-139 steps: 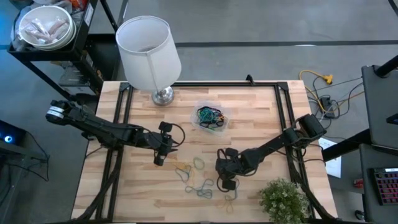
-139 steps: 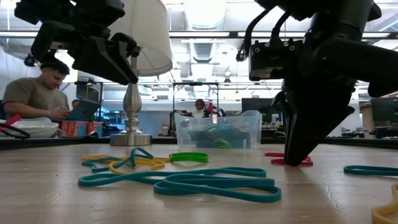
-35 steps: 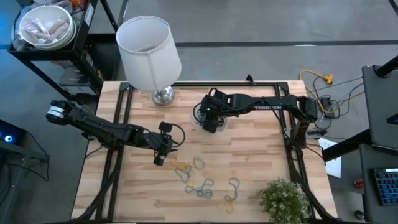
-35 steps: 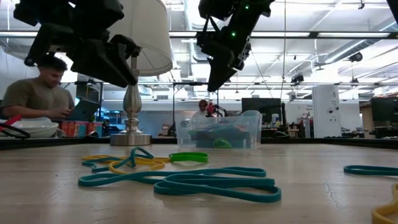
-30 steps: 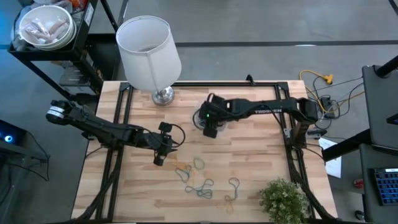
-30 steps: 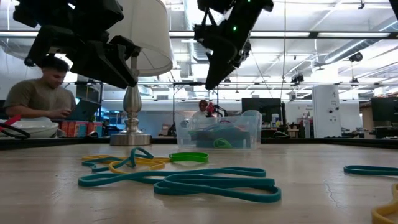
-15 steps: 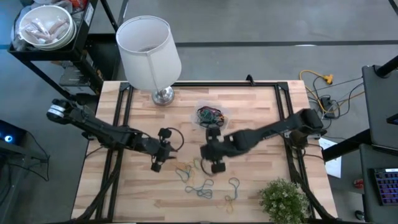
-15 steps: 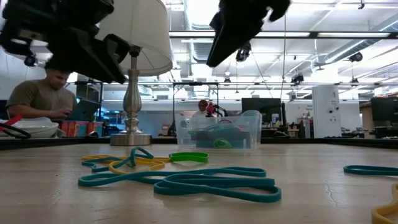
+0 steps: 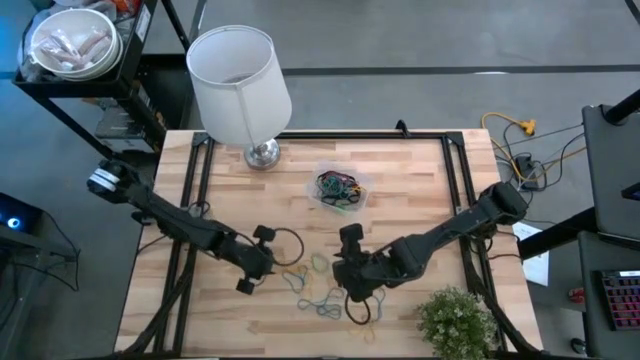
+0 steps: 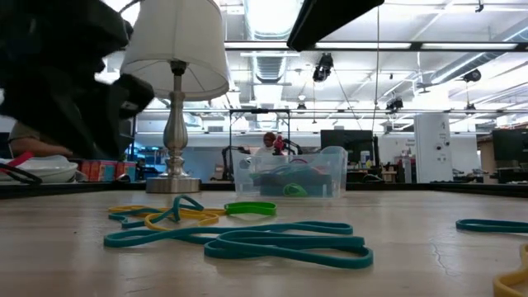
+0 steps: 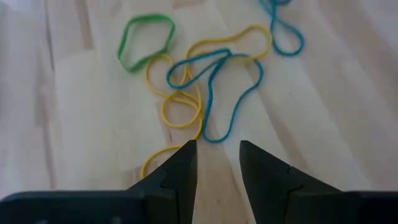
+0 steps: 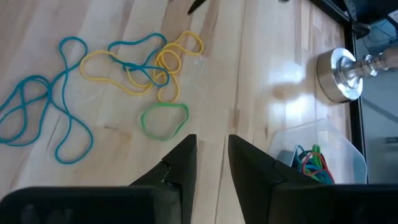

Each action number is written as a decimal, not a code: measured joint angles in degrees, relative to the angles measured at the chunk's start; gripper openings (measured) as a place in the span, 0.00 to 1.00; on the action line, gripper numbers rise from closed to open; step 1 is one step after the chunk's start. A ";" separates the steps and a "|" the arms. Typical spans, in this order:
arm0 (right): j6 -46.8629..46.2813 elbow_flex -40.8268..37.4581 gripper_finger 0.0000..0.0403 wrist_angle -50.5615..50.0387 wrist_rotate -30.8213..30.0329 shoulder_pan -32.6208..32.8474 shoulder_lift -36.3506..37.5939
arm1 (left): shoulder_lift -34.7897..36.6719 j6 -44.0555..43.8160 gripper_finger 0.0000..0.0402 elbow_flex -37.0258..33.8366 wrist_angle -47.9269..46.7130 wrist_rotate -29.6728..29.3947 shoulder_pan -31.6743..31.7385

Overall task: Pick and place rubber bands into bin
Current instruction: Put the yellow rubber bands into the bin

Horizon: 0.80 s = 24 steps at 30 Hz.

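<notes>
Both hands, the left hand (image 9: pixel 246 285) and right hand (image 9: pixel 352 291), hover empty with fingers apart over loose rubber bands (image 9: pixel 318 296) on the counter (image 9: pixel 420 190), the bin (image 9: pixel 340 189) beyond.

One clear, rounded-square plastic tub (image 10: pixel 247 177) with a tangle of coloured rubber bands inside, too knotted to count. Loose on the wooden tabletop: one green elastic loop (image 12: pixel 164 119), at least two yellow elastic loops (image 12: pixel 106 70) and at least three blue-teal elastic loops (image 12: pixel 37 106), several overlapping so no firmer tally. Also one lamp with a white drum shade (image 9: pixel 238 75), one white bowl (image 9: pixel 30 45) on a side shelf, one small green leafy plant (image 9: pixel 455 320), and two dark jointed robot arms (image 9: pixel 180 225).
</notes>
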<state>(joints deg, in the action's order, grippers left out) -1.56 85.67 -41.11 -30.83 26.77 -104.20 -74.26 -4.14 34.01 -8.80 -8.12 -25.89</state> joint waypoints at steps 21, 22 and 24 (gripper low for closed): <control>-1.51 0.00 0.17 -0.17 -0.87 0.36 -0.02 | -19.28 -0.18 0.26 14.47 -14.69 0.42 4.28; -1.70 0.00 0.17 -0.17 -0.87 0.36 -0.02 | -19.62 -0.26 0.26 15.14 -15.69 0.93 4.78; -2.09 0.00 0.17 -0.33 -0.85 0.36 -0.02 | -19.93 -1.29 0.26 15.90 -17.71 1.68 5.53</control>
<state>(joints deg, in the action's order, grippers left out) -3.65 85.67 -41.44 -31.68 27.14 -104.22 -94.20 -5.43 49.90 -26.51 -6.44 -20.37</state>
